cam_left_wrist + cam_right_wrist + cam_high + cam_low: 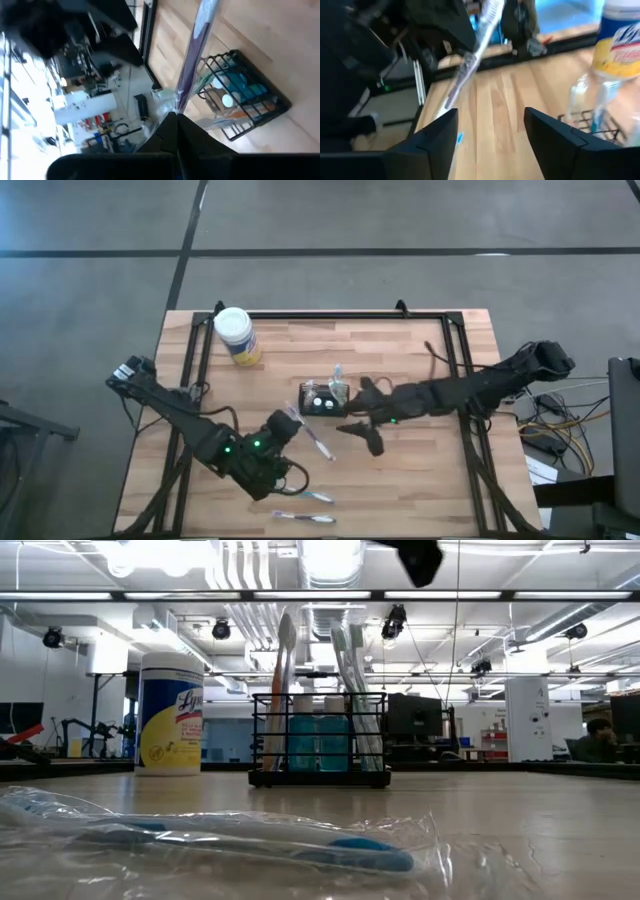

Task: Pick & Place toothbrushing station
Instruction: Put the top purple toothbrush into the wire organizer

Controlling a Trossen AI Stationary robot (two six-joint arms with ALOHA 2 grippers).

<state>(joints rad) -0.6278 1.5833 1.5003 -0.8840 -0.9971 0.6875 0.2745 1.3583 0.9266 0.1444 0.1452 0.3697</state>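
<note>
Wooden tabletop (400, 360): small black wire-mesh caddy (324, 400) stands mid-table; left gripper (283, 426) clamps a wrapped purple toothbrush (192, 55); right gripper (372, 440), fingers spread, hovers beside the caddy.

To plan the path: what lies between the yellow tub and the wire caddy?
In the high view, only bare wood lies between the yellow tub and the wire caddy.

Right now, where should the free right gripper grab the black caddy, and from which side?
Grip the caddy by its top wire rim at a short end, coming straight down from above. It stands upright, and its brushes stick up at the two ends. The right gripper, open, hovers just beside it; the left gripper holds a wrapped toothbrush.
</note>
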